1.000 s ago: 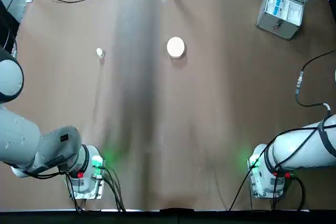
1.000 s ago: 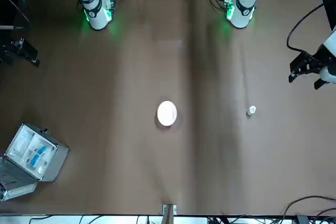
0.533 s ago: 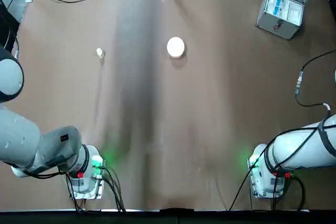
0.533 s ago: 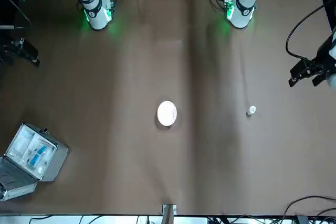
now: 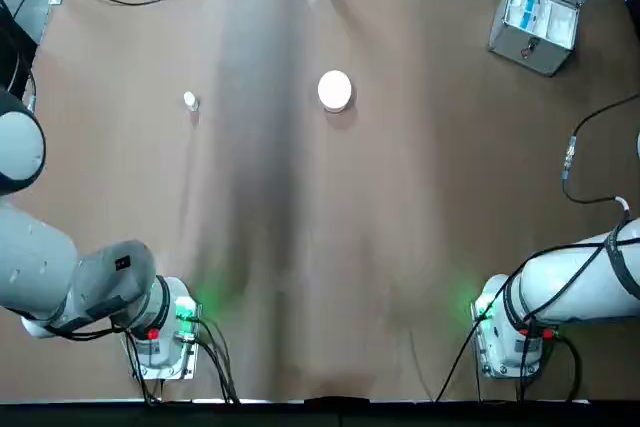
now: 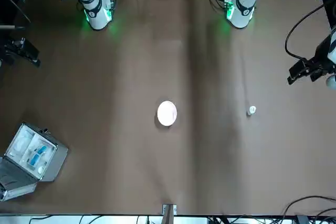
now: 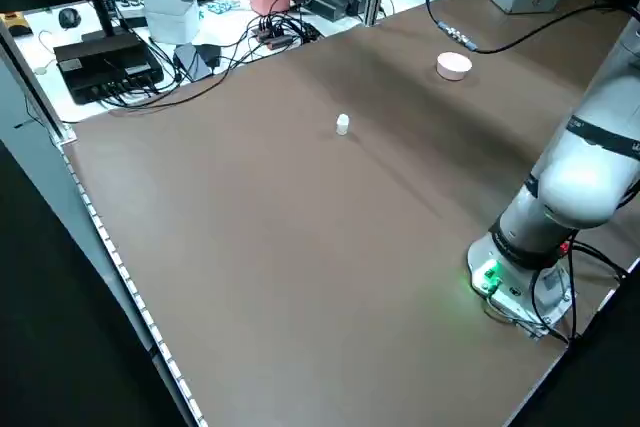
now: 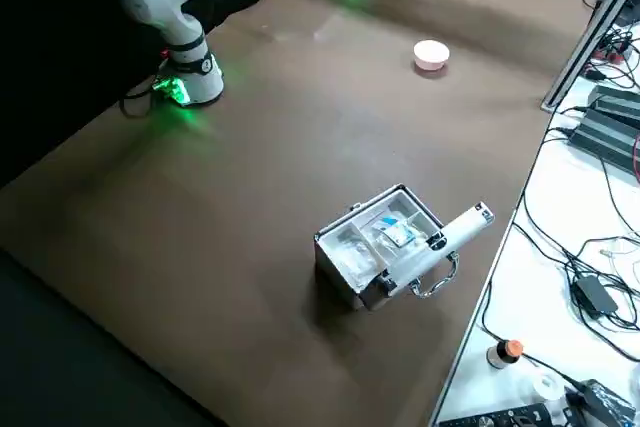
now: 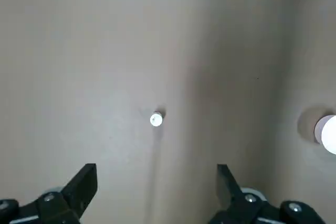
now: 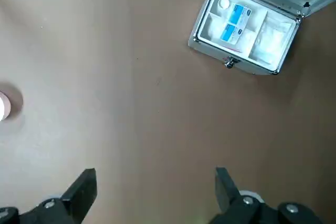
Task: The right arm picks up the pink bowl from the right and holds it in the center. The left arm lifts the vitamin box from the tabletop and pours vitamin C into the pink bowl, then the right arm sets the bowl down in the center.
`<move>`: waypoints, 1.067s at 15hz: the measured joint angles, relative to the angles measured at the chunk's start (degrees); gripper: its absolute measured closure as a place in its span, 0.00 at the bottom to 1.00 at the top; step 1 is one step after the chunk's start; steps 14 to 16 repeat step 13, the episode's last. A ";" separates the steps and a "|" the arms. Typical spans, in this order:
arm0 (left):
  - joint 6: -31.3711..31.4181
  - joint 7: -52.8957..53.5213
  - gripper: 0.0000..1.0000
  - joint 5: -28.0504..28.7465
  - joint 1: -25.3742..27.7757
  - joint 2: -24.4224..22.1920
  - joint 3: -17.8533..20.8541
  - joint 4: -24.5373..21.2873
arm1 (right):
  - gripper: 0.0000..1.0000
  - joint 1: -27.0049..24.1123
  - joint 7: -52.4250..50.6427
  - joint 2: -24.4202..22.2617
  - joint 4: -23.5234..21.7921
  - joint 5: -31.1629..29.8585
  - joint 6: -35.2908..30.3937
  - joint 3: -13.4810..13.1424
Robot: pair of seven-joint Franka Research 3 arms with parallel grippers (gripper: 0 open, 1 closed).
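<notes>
1. The pink bowl [image 5: 335, 90] sits upright on the brown table [image 5: 400, 227], near the middle of its width and toward the far edge from the arms' bases. This is roughly the central place the task names, which fits either a bowl already set down or one placed there otherwise.
2. The small white vitamin container [image 5: 190, 100] stands well apart from the bowl, on the robot's left side of the table.
3. The left gripper [image 9: 156, 192] hangs high above the table with its fingers spread wide and empty; the container lies straight ahead of it between the fingers' line, so the left arm is the nearer one to it.
4. The right gripper [image 10: 155, 195] is also raised, fingers wide apart and empty; the bowl [image 10: 4, 106] lies off toward the centre from it.
5. An open metal case [image 5: 540, 9] rests at the far right corner.
</notes>
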 joint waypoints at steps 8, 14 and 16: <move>-0.54 -0.57 0.00 0.32 -16.11 -0.09 15.28 3.09 | 0.01 0.01 0.00 0.00 0.00 -0.05 0.00 -0.04; -1.16 -1.69 0.00 0.33 -17.09 -0.09 15.50 3.92 | 0.01 0.02 0.00 0.00 0.00 -0.09 0.00 -0.03; -1.16 -1.69 0.00 0.33 -17.09 -0.09 15.50 3.92 | 0.01 0.02 0.00 0.00 0.00 -0.09 0.00 -0.03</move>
